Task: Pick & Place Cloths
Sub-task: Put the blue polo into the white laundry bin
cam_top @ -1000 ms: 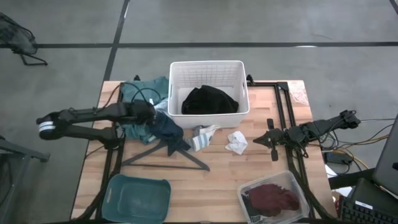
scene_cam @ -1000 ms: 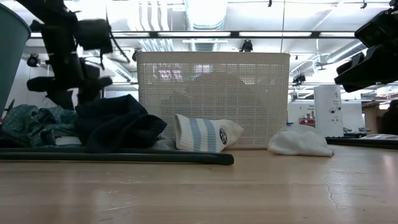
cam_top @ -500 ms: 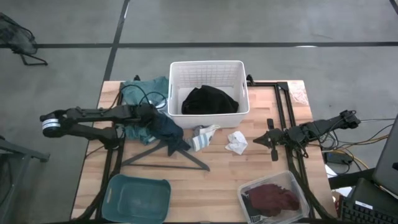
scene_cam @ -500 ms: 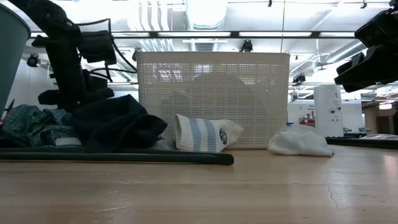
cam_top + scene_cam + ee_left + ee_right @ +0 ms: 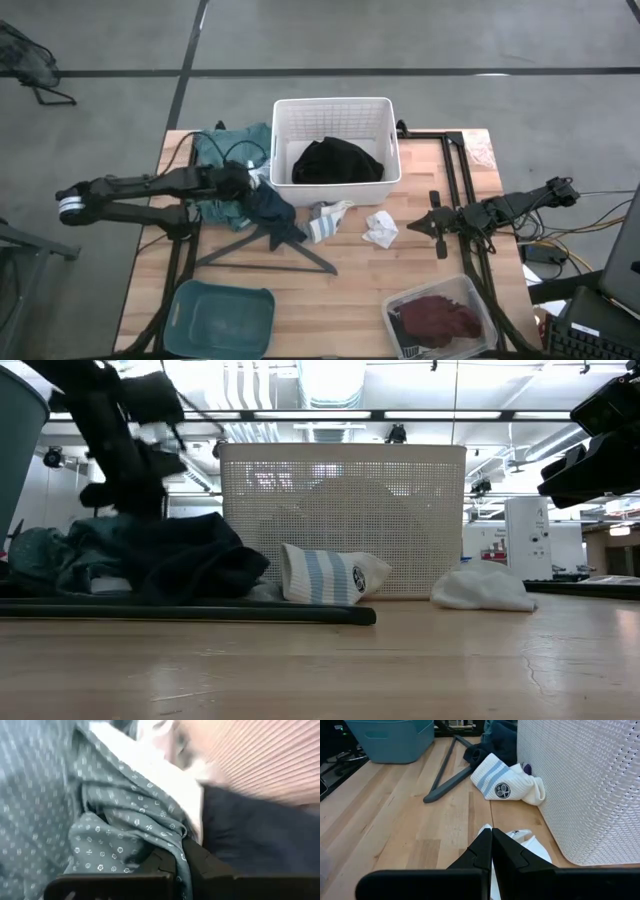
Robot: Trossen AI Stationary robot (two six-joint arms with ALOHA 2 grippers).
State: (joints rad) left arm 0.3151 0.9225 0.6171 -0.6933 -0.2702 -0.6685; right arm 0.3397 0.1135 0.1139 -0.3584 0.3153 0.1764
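At the worktop's left rear, beside the white perforated basket (image 5: pixel 336 142) | left gripper (image 5: pixel 177 852) pinches the dotted teal-green cloth (image 5: pixel 225 150) | we count one black cloth (image 5: pixel 337 160) binned; navy, striped, white remain | right gripper (image 5: pixel 491 840) pressed together, idle

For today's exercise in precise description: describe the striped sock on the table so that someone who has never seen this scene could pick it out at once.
Start at the white perforated basket at the table's far middle. On the wood just in front of its near wall, between the navy cloth and the crumpled white cloth, lies the sock. Only it is white with pale blue stripes and a small round emblem.
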